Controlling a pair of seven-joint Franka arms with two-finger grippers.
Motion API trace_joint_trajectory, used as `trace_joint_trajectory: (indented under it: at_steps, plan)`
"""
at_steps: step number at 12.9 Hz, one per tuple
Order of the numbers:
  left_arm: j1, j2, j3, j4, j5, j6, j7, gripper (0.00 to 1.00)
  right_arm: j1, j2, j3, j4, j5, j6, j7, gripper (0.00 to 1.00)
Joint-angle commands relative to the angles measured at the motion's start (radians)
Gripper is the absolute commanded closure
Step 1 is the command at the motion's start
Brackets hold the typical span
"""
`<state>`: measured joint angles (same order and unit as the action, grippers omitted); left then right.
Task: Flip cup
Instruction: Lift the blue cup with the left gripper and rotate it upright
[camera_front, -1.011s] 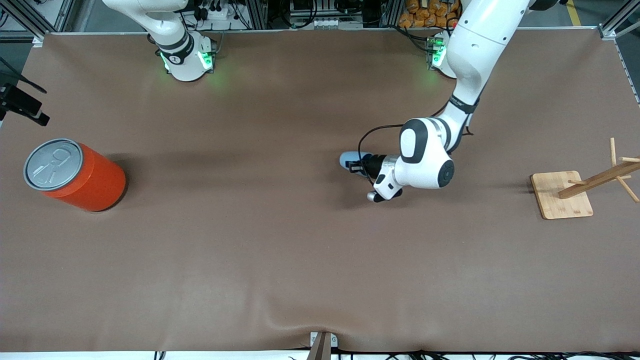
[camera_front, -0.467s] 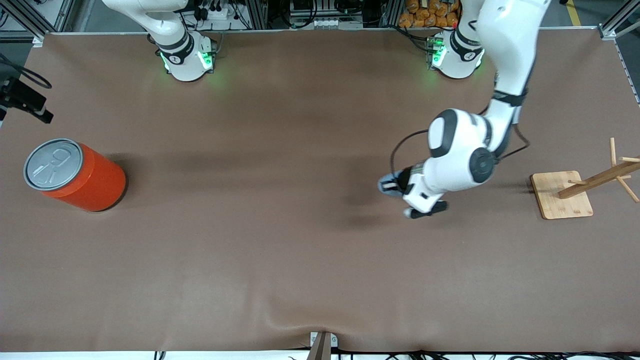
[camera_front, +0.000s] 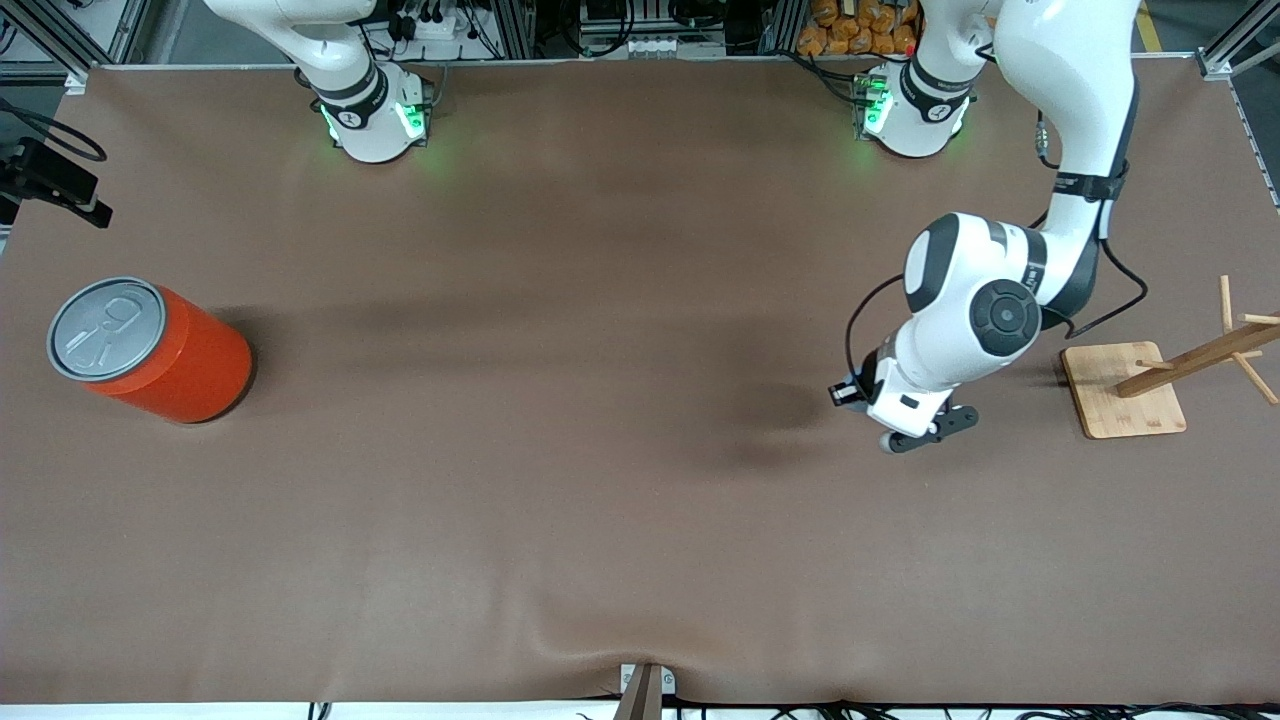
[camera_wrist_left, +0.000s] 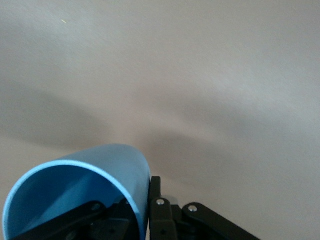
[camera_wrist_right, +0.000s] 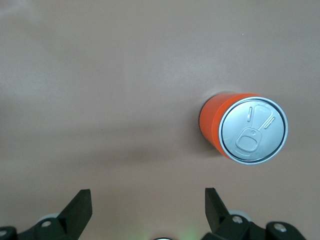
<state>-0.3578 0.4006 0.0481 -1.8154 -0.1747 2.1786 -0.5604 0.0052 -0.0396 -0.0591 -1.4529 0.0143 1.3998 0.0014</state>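
In the left wrist view the light blue cup shows its darker blue inside. My left gripper is shut on the cup's wall, one finger inside it and one outside. In the front view the left gripper hangs in the air over the brown table, beside the wooden rack, and the left hand hides the cup there. In the right wrist view my right gripper is open and holds nothing, high over the table near the orange can.
A large orange-red can with a grey pull-tab lid stands upright at the right arm's end of the table and is also visible in the right wrist view. A wooden rack on a square base stands at the left arm's end.
My left arm has carried the cup from over the table's middle toward the wooden rack, and the cup has passed out of sight under the hand. The right arm has hardly moved.
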Motion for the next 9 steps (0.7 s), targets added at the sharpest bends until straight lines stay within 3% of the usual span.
trace_joint_trajectory:
  at_steps: [1,9]
  plan:
    - [0.043,-0.014,-0.002,0.005,0.059,0.004,-0.024,1.00,-0.002,0.011,0.008,0.026,-0.013,-0.019,-0.017,0.00]
    - [0.056,-0.006,-0.004,0.005,0.129,0.010,-0.093,1.00,0.006,0.010,0.010,0.026,-0.013,-0.048,-0.014,0.00]
